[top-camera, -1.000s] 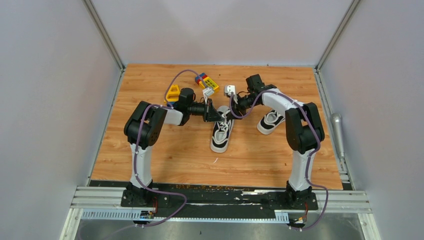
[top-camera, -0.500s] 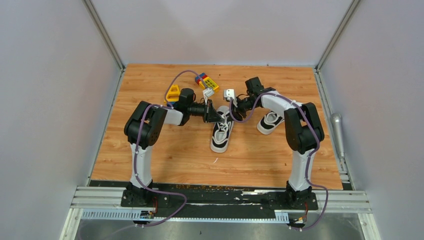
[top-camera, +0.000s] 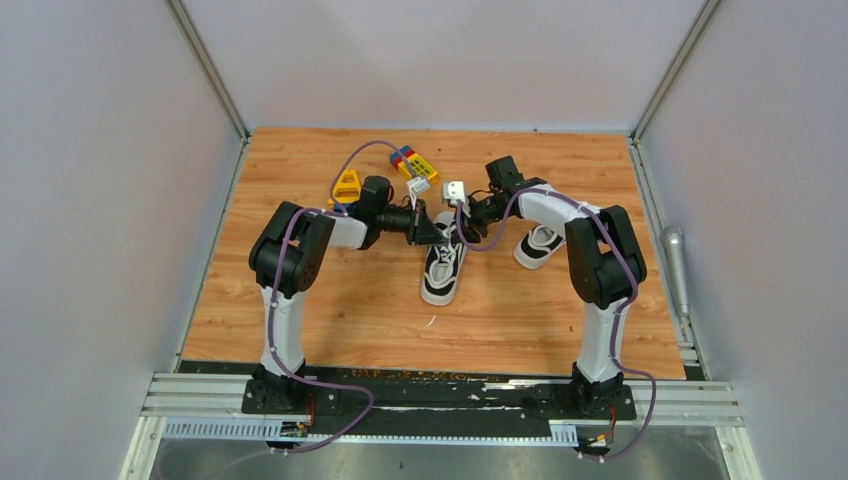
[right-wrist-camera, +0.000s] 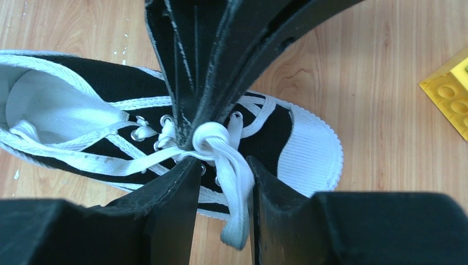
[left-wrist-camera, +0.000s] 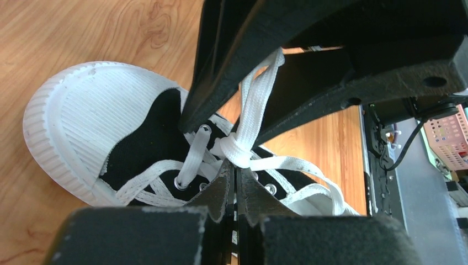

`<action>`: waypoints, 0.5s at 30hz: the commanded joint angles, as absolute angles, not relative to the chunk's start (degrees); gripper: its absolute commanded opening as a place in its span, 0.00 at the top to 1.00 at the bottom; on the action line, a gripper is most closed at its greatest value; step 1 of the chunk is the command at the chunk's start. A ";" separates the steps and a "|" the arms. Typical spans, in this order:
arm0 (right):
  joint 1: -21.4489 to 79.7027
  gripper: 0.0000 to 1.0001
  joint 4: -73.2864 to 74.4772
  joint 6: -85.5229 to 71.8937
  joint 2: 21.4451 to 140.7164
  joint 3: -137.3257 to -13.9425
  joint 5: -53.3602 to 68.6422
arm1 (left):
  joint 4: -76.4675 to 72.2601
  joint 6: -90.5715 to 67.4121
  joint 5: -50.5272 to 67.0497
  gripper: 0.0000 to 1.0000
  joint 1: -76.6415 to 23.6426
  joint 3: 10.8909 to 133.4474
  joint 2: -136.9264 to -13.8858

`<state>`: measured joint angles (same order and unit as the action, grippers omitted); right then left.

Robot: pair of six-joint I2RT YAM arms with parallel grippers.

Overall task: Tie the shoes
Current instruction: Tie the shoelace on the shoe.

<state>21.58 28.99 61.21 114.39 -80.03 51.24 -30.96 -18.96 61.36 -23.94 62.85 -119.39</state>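
One black shoe [top-camera: 443, 270] with a white toe cap [left-wrist-camera: 83, 127] lies mid-table, its white laces drawn into a knot [left-wrist-camera: 238, 150] over the tongue. My left gripper [left-wrist-camera: 236, 170] is shut right at that knot, with a sliver of lace between its fingers. My right gripper [right-wrist-camera: 222, 163] faces it from the other side, open. A doubled lace loop [right-wrist-camera: 237, 182] hangs in its gap, resting against one finger only. In the top view both grippers meet over the shoe's laces [top-camera: 447, 228]. The second shoe [top-camera: 540, 243] lies to the right, partly under the right arm.
Colourful toy blocks [top-camera: 413, 165] and a yellow block [top-camera: 346, 186] lie behind the grippers; a corner of a yellow block [right-wrist-camera: 450, 94] shows in the right wrist view. A grey metal cylinder [top-camera: 674, 262] rests outside the board's right edge.
The right arm's wrist has edged slightly left and nearer toward the left gripper. The left arm and the shoe have stayed put.
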 commanded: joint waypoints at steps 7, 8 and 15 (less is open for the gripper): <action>22.70 0.66 31.39 65.40 113.22 -80.05 55.34 | -27.16 -15.24 59.28 1.00 -23.73 66.27 -120.47; 22.68 0.67 31.38 65.39 113.34 -80.13 55.44 | -27.05 -15.22 59.32 1.00 -23.73 66.12 -120.43; 22.65 0.90 31.74 64.84 113.43 -80.89 54.54 | -26.30 -14.65 59.27 1.00 -23.66 66.15 -120.29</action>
<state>22.09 30.87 63.59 114.39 -79.66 52.07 -27.07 -16.93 60.71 -23.90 64.55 -119.70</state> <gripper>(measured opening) 0.174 0.008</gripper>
